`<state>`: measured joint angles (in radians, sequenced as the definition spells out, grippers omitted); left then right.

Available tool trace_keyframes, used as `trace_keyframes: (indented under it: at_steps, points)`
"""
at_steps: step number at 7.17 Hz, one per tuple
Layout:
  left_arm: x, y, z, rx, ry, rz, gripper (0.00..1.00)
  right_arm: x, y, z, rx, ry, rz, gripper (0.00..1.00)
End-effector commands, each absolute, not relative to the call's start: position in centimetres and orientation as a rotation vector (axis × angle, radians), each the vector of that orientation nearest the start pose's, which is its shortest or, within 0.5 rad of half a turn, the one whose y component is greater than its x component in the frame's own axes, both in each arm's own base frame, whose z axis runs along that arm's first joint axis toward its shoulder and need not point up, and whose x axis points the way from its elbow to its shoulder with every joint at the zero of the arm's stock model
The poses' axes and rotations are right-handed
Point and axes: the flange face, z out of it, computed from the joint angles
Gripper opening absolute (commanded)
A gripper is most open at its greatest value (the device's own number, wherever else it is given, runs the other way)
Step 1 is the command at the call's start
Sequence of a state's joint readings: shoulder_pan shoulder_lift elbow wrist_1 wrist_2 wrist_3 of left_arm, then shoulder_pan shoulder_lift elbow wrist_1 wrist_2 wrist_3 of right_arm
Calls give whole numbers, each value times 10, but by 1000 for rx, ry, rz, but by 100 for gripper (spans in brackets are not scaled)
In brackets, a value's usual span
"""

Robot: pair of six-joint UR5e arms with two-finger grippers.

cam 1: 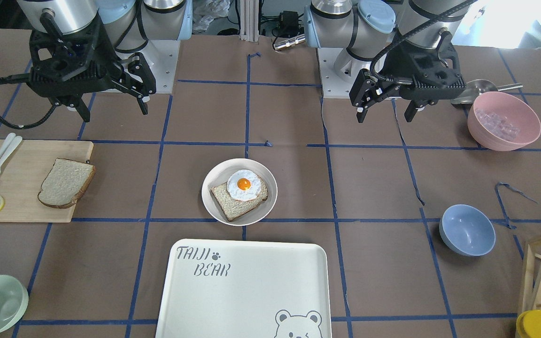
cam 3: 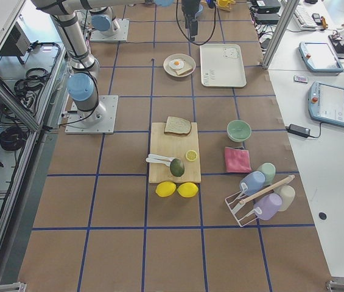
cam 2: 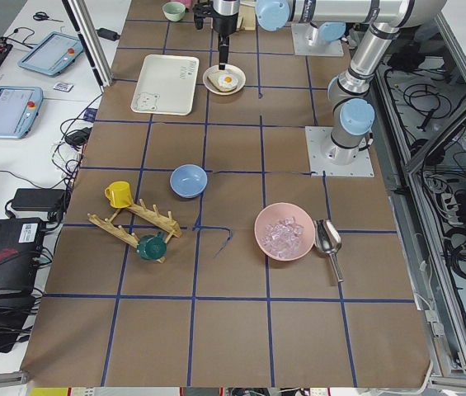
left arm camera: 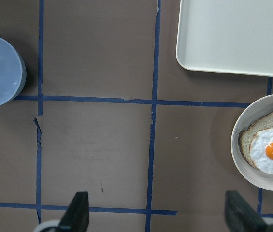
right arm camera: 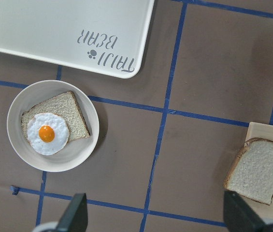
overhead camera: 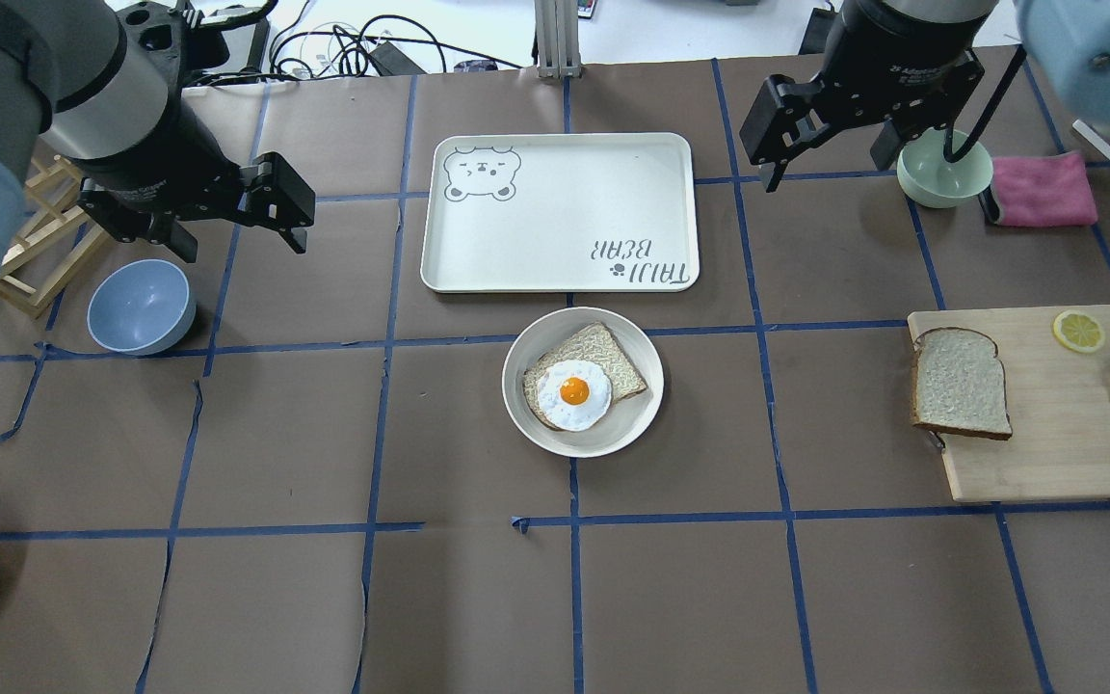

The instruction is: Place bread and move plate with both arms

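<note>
Small round off-white plate sits mid-counter, carrying a squarer bread slice topped with a fried egg. Plain pale wholemeal bread slice with brown crust lies well off to the plate's right, on a wooden cutting board.

I read the left black two-finger gripper as hanging high, left of the plate, fingers spread, empty. The right black two-finger gripper hangs high between plate and bread, likewise spread, empty.
</note>
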<state>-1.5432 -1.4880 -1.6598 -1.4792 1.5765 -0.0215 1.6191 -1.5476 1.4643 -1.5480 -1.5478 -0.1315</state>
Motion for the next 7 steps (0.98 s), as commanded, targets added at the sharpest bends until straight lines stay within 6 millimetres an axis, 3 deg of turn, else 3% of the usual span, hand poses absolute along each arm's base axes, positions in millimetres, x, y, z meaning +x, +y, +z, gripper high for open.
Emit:
trace_keyframes:
  at_steps: [1, 7]
  points:
    - [-120, -468, 493, -77, 3133, -135, 100, 159, -500, 524, -278, 3109, -90, 100]
    - [-120, -468, 493, -77, 3133, -135, 100, 158, -499, 518, -273, 3109, -64, 100]
